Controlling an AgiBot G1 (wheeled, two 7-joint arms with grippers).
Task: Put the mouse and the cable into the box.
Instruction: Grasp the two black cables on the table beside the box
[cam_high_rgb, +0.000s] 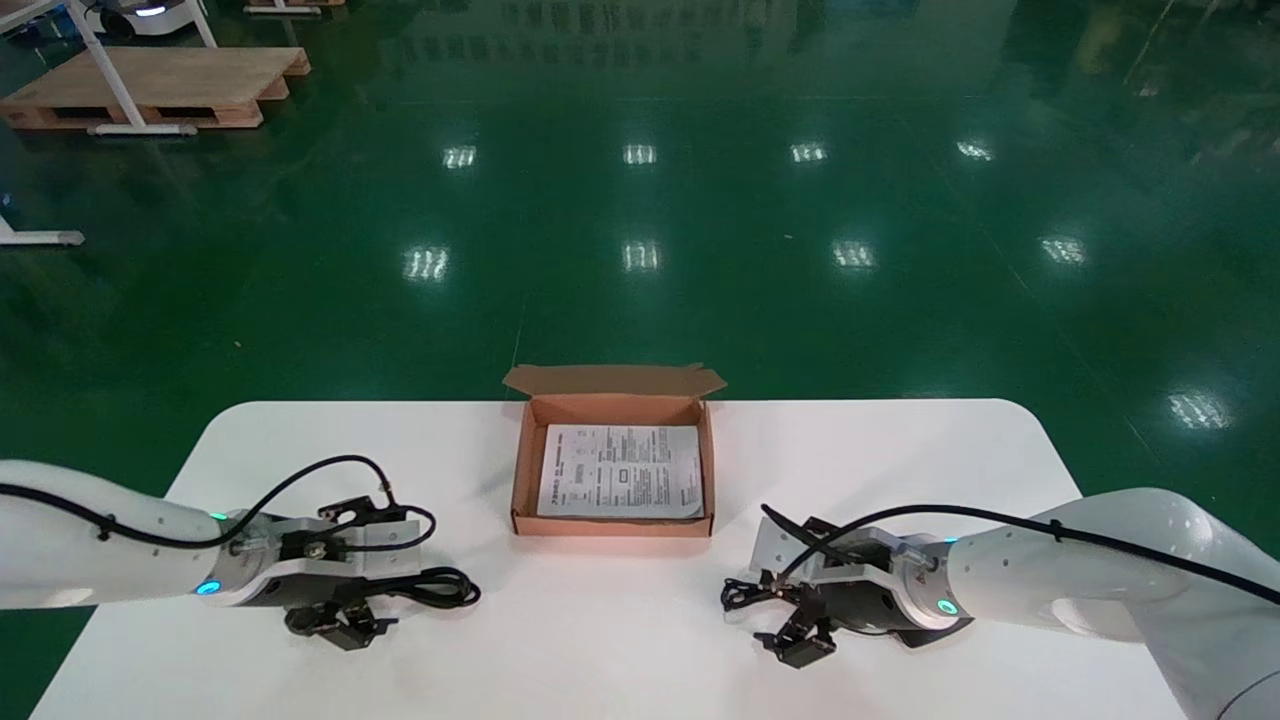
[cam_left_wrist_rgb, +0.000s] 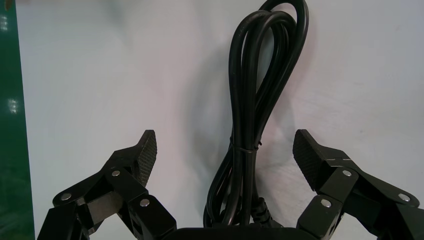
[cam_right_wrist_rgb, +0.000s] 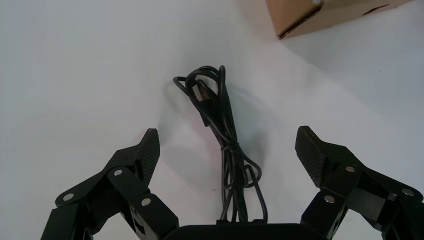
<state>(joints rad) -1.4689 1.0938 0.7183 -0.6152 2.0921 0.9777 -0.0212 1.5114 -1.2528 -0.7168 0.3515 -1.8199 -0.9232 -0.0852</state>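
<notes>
Left gripper (cam_high_rgb: 370, 570) (cam_left_wrist_rgb: 225, 145) sits low over the table (cam_high_rgb: 620, 640), at about 8 o'clock from the box (cam_high_rgb: 520, 470). Its jaws are spread wide and hold nothing. A thick cable (cam_high_rgb: 440, 588) (cam_left_wrist_rgb: 250, 100), black and bundled with a tie at mid-length, lies flat on the table between the two pads. In the left wrist view the pads (cam_left_wrist_rgb: 147, 150) stand clear of the bundle on both sides. The bundle's loop end points away from the wrist, toward 3 o'clock in the head view.

Right gripper (cam_high_rgb: 785, 590) (cam_right_wrist_rgb: 228, 140) is at about 4 o'clock from the box, also low over the table, jaws wide apart and empty. A thin cable (cam_high_rgb: 745, 595) (cam_right_wrist_rgb: 215, 100), black, loosely coiled and tied, lies between its fingers (cam_right_wrist_rgb: 150, 150) without touching either. A plug end shows in the coil. The cable's near end runs under the gripper body, out of sight.

The box is brown cardboard and stands open at the middle of the table's far edge, its lid flap standing up on the 12 o'clock side. Inside it a printed leaflet (cam_high_rgb: 620, 470) lies flat and covers most of the floor. Both cables are outside the box, well apart from each other. In the right wrist view one box corner (cam_right_wrist_rgb: 310, 15) is near the thin cable but not touching it.
</notes>
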